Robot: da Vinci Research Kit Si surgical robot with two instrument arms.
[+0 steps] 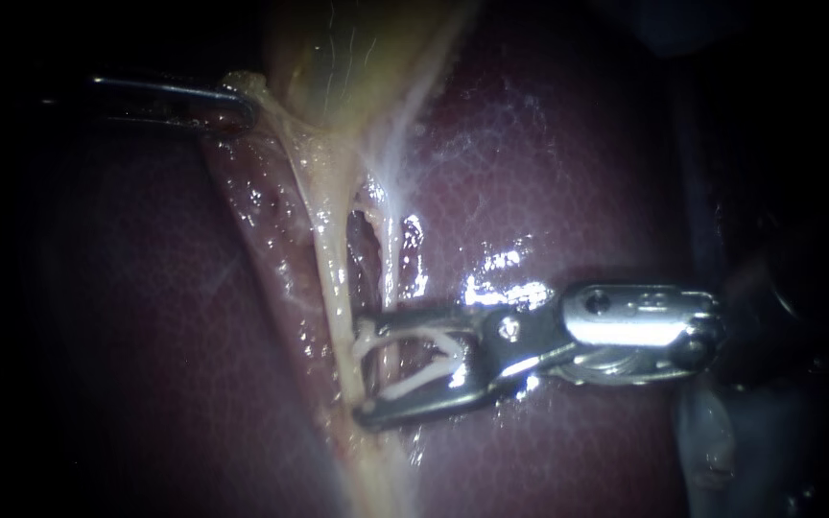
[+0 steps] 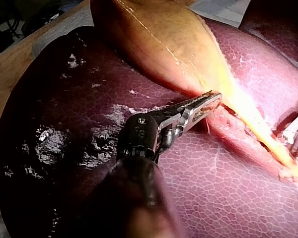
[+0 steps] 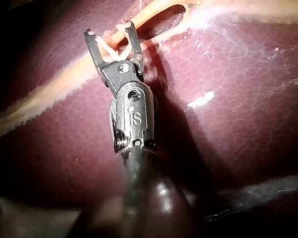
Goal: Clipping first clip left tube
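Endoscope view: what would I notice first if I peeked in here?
The shiny right instrument grabs the eye, low and right of middle: its jaws hold a white clip, spread wide across a pale tube. Behind lies the dark red liver, with the yellowish gallbladder at the top.

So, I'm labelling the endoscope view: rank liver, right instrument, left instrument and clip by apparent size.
Largest to smallest: liver, right instrument, left instrument, clip. The left instrument shows only its tip, perhaps farther off, so its rank is unsure.

Tubes [image 1: 338, 278] on liver [image 1: 549, 173], clip [image 1: 419, 378] in right instrument [image 1: 365, 369] at tubes, left instrument [image 1: 242, 105] gripping gallbladder [image 1: 328, 58]
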